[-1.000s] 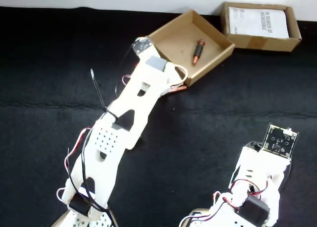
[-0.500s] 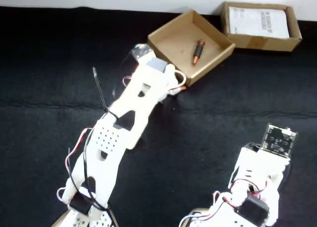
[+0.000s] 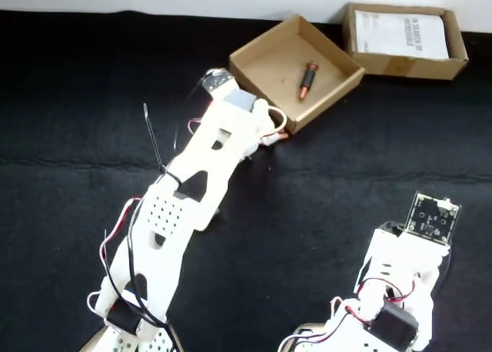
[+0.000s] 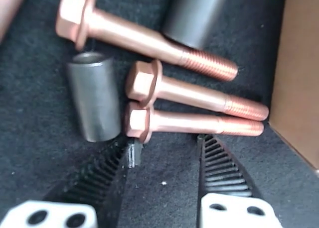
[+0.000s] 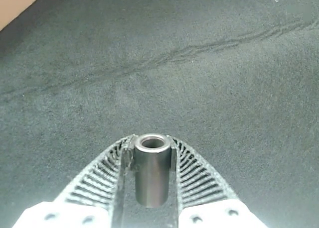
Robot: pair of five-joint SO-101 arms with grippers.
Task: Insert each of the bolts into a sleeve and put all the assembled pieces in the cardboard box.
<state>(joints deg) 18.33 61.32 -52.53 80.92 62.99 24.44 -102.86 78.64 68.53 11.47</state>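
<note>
Left arm (image 3: 192,206) extended, its tip beside the cardboard box (image 3: 270,66) — one sleeved bolt (image 3: 308,81) inside (lying flat).

place: robot lab bench | cue: black-clothed table (image 3: 346,160), white arms (image 3: 201,175)

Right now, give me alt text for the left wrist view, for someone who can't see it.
The left gripper hangs open over black cloth, with three copper bolts lying side by side just ahead of it. A grey sleeve lies beside the bolt heads, a second sleeve lies farther off, and a wall of the cardboard box stands by the threaded ends.
</note>
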